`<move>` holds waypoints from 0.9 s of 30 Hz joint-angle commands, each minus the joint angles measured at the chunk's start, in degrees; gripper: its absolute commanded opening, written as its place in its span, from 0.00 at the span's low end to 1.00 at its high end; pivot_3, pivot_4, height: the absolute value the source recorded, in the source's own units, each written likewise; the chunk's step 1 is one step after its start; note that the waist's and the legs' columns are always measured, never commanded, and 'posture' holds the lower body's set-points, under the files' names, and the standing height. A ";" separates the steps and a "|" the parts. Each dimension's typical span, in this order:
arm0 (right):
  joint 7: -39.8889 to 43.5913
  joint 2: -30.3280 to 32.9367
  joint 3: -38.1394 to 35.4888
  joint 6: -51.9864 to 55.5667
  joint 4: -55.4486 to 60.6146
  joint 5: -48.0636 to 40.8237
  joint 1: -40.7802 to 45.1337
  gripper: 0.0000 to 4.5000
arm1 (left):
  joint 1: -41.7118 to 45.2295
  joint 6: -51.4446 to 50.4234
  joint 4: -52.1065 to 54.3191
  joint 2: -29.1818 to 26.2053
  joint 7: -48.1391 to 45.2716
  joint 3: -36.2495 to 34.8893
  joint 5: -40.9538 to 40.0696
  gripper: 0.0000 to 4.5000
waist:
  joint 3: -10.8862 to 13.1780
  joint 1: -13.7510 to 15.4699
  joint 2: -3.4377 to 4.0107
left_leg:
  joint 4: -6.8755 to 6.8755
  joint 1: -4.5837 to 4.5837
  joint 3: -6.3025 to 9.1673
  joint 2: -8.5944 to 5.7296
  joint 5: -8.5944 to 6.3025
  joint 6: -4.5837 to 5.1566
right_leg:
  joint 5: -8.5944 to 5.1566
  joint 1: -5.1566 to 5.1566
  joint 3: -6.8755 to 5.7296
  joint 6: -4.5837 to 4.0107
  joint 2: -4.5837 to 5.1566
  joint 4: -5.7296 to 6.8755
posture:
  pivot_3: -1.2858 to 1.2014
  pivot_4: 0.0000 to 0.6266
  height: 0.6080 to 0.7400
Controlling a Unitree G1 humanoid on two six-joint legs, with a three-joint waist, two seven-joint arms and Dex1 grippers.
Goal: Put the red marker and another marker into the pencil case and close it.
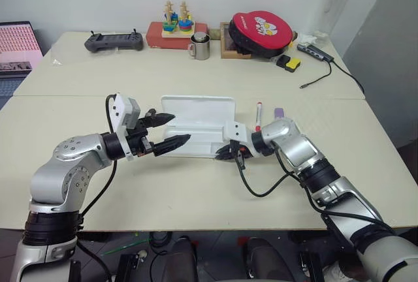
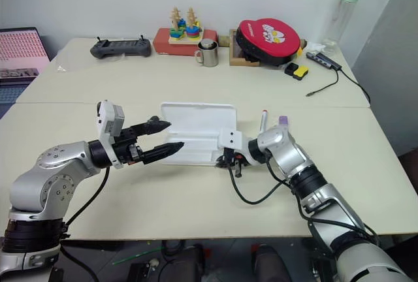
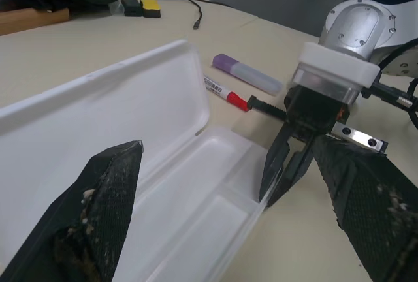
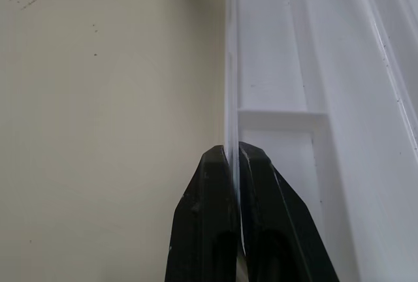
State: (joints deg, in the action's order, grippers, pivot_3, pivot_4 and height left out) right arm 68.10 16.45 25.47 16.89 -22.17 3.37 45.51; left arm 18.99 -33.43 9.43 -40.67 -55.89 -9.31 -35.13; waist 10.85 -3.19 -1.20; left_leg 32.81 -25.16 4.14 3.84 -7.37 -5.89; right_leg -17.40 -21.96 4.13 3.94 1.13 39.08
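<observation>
The white pencil case point(image 1: 196, 109) lies open in the middle of the table, its lid folded back and its tray bare. My right gripper point(image 4: 232, 155) is shut on the thin front wall of the case at its right end, as also seen from the head point(image 1: 230, 153). My left gripper point(image 1: 177, 128) stands open just over the case's left end, holding nothing; its fingers point(image 3: 98, 210) frame the tray. The red marker point(image 1: 258, 115) and the lilac marker point(image 1: 279, 112) lie side by side on the table just right of the case, beyond my right wrist.
At the table's far side stand a red round pouch point(image 1: 261, 32), a metal mug point(image 1: 200, 47), a black controller point(image 1: 113, 41), a stacking toy point(image 1: 176, 24) and a black-and-yellow block point(image 1: 289, 63). A cable point(image 1: 326, 73) runs along the far right. A laptop point(image 1: 18, 47) sits at far left.
</observation>
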 commanded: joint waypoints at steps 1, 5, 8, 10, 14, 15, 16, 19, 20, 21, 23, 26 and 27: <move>-1.13 -0.12 -0.92 0.12 3.64 -0.62 0.35 0.12 | 0.74 -0.09 2.83 -0.74 -0.63 0.24 -0.68 1.00 | 0.00 -0.01 0.00 | 0.01 0.00 0.00 0.00 0.00 0.00 | 0.00 0.01 0.00 0.00 0.00 0.00 | 0.52 0.24 1.00; -2.06 1.28 -3.38 2.46 9.52 -2.68 -0.79 0.31 | 1.90 -0.56 3.04 -0.55 -0.94 1.38 -0.77 1.00 | 0.00 0.10 0.00 | -0.01 -0.01 0.00 0.00 0.00 0.00 | 0.00 0.00 -0.01 -0.01 0.00 0.00 | 0.52 0.24 1.00; -2.68 3.83 -6.06 5.89 16.57 -4.60 -3.07 0.47 | 3.08 -0.78 2.87 -0.11 -1.45 2.78 -0.73 1.00 | 0.00 0.50 0.00 | 0.00 -0.03 0.01 -0.01 0.00 0.00 | 0.00 0.00 -0.01 -0.01 0.00 -0.02 | 0.52 0.24 1.00; -3.14 5.84 -8.90 9.80 23.29 -7.24 -5.32 0.60 | 3.87 -1.05 2.96 0.45 -1.83 3.88 -0.77 1.00 | 0.00 0.64 0.00 | 0.00 -0.03 0.01 -0.01 0.00 0.00 | 0.00 0.01 0.00 -0.01 0.01 -0.04 | 0.52 0.24 1.00; -7.34 8.55 -16.14 18.16 34.61 -11.97 -10.16 0.79 | 5.47 -0.02 2.10 1.49 -2.04 6.04 0.54 1.00 | 0.00 1.18 -0.01 | -0.01 -0.04 0.01 -0.01 0.00 0.00 | 0.00 0.01 -0.01 -0.02 0.00 -0.03 | 0.52 0.24 1.00; -9.14 8.93 -17.08 19.93 36.06 -11.99 -11.30 0.85 | 5.98 0.11 1.58 1.86 -1.83 6.21 0.68 1.00 | -0.01 1.23 -0.01 | 0.01 -0.05 0.02 -0.01 0.00 0.00 | 0.00 0.01 -0.01 -0.02 0.00 -0.03 | 0.52 0.24 1.00; -12.60 9.14 -18.66 22.45 37.36 -10.97 -13.11 0.91 | 6.69 0.29 1.08 2.18 -1.96 6.61 0.84 1.00 | -0.01 1.26 -0.01 | 0.01 -0.05 0.01 -0.01 0.00 0.00 | 0.00 0.01 0.00 -0.01 0.00 -0.03 | 0.52 0.24 1.00; -21.92 8.61 -21.71 28.78 39.01 -8.28 -16.16 0.98 | 8.55 0.51 -0.32 2.97 -2.22 7.07 0.96 1.00 | -0.02 1.28 -0.03 | 0.02 -0.01 0.02 0.00 0.00 0.00 | -0.01 0.02 -0.01 0.00 0.00 -0.02 | 0.52 0.24 1.00; -25.57 7.71 -22.11 30.84 38.29 -6.93 -16.03 0.98 | 9.06 0.64 -0.66 3.16 -2.39 7.25 1.10 1.00 | -0.02 1.29 -0.03 | 0.02 0.00 0.01 0.00 0.00 0.00 | -0.01 0.01 -0.01 0.00 0.00 -0.02 | 0.52 0.24 1.00; -29.03 6.63 -22.08 31.97 37.48 -5.49 -15.82 0.98 | 9.53 1.02 -1.07 3.35 -2.57 7.68 1.61 1.00 | -0.01 1.19 -0.02 | 0.04 0.00 0.02 0.00 0.00 0.00 | -0.01 0.01 -0.01 0.00 0.00 -0.01 | 0.52 0.24 1.00; -34.90 2.92 -22.75 33.42 35.04 -4.80 -14.55 0.98 | 10.35 2.33 -2.27 3.98 -2.63 8.30 2.80 1.00 | -0.02 0.81 -0.03 | 0.04 0.00 -0.04 -0.01 0.00 0.01 | 0.03 -0.02 0.07 0.04 0.01 -0.01 | 0.52 0.24 1.00; -38.35 0.88 -22.05 33.32 33.25 -4.32 -13.72 0.98 | 10.98 2.99 -3.21 4.50 -2.91 8.39 3.19 1.00 | -0.01 0.59 -0.01 | 0.03 0.00 -0.03 -0.01 0.01 0.01 | 0.03 -0.02 0.06 0.04 0.00 -0.01 | 0.52 0.24 1.00; -39.41 0.22 -22.10 33.67 32.63 -4.26 -13.37 0.98 | 11.16 3.01 -3.44 4.58 -3.03 8.39 3.18 1.00 | -0.01 0.58 -0.02 | 0.02 -0.03 -0.03 -0.02 0.01 0.01 | 0.03 -0.04 0.06 0.04 0.00 -0.01 | 0.52 0.24 1.00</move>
State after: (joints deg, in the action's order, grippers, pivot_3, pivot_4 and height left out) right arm 31.23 17.27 3.66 50.56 10.34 -1.25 30.60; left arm 28.93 -31.74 5.81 -36.12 -58.36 -0.37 -32.11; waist 10.83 -2.62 -1.21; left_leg 32.83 -25.21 4.11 3.83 -7.36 -5.88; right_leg -17.37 -21.99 4.19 3.96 1.13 39.07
